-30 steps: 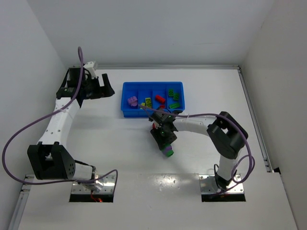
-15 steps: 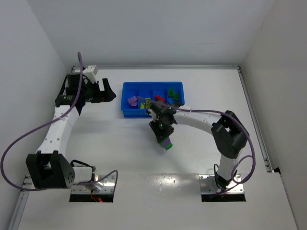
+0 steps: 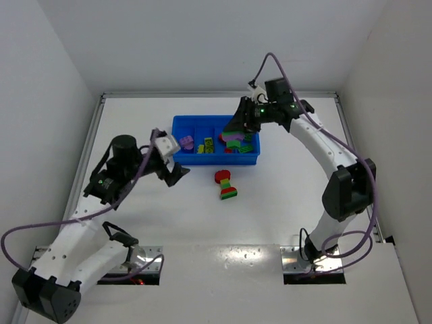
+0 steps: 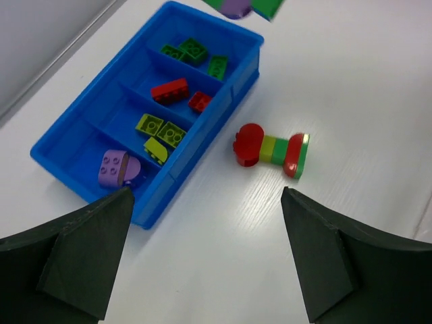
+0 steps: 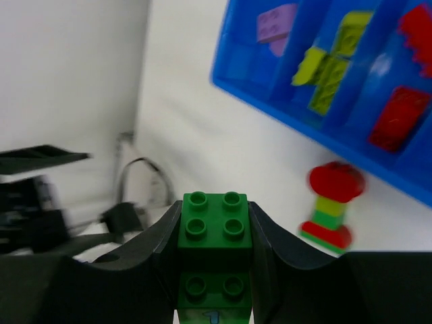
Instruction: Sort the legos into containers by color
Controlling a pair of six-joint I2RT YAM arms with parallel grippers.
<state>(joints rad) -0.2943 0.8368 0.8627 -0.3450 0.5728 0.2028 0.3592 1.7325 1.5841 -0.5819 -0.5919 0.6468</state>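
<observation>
My right gripper (image 3: 237,135) is shut on a green-and-purple lego stack (image 3: 233,140), held in the air over the right end of the blue tray (image 3: 216,160). The right wrist view shows the stack's green brick (image 5: 214,233) clamped between both fingers. The tray's containers hold, left to right, a purple brick (image 3: 185,142), yellow-green bricks (image 3: 208,144), red bricks (image 4: 170,90) and green bricks (image 4: 194,48). A red, yellow-green and green stack (image 3: 226,184) lies on the table in front of the tray. My left gripper (image 3: 174,165) hangs open near the tray's front left corner, holding nothing.
White walls close in the table at the back and on both sides. Purple cables loop from both arms. The arm bases sit on plates at the near edge (image 3: 131,260).
My right gripper closed on the green-and-purple stack and carried it from the table up over the tray. The left arm swung from the far left toward the tray's front.
</observation>
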